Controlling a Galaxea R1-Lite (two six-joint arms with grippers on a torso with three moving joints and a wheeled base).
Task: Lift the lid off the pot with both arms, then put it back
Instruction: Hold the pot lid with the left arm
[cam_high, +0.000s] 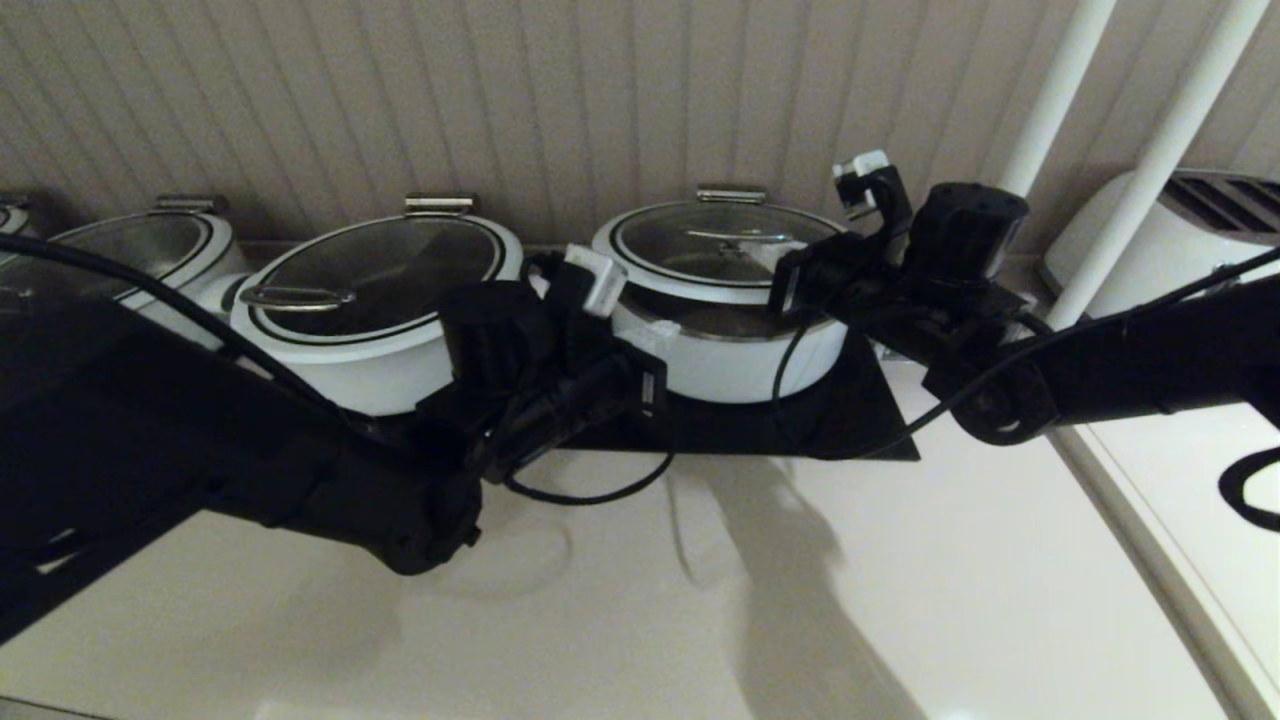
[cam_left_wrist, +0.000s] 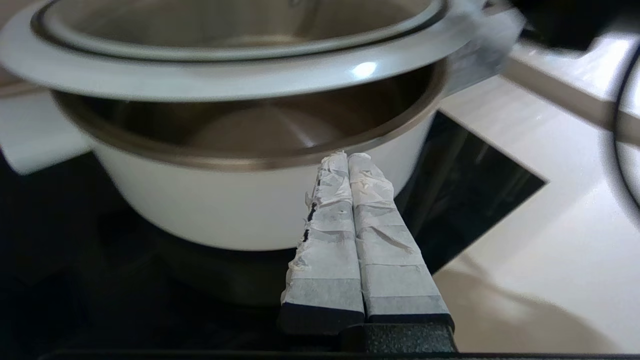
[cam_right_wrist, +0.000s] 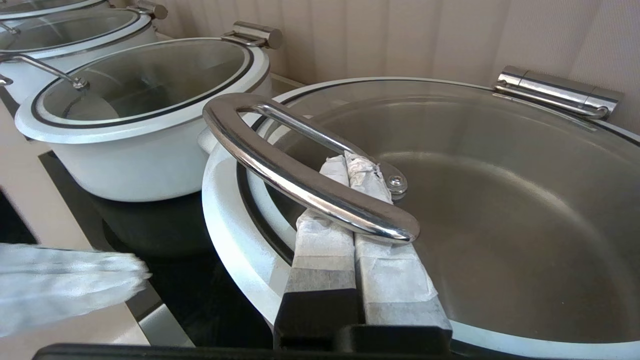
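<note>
Lid (cam_high: 722, 240): glass, white-rimmed, raised clear of the pot (cam_high: 740, 360), a gap being seen between the two. Its steel handle (cam_right_wrist: 305, 180) is hooked from beneath by the right gripper (cam_right_wrist: 356, 162), whose taped fingers (cam_right_wrist: 320, 240) are pressed together under the bar. Left gripper (cam_left_wrist: 345, 157): fingers closed on nothing, tips held at the pot's near rim, below the lid's edge. Pot is stood on a black mat (cam_high: 850, 410) on the worktop (cam_high: 900, 600). Neighbouring pot (cam_high: 375, 300) is placed beside it.
</note>
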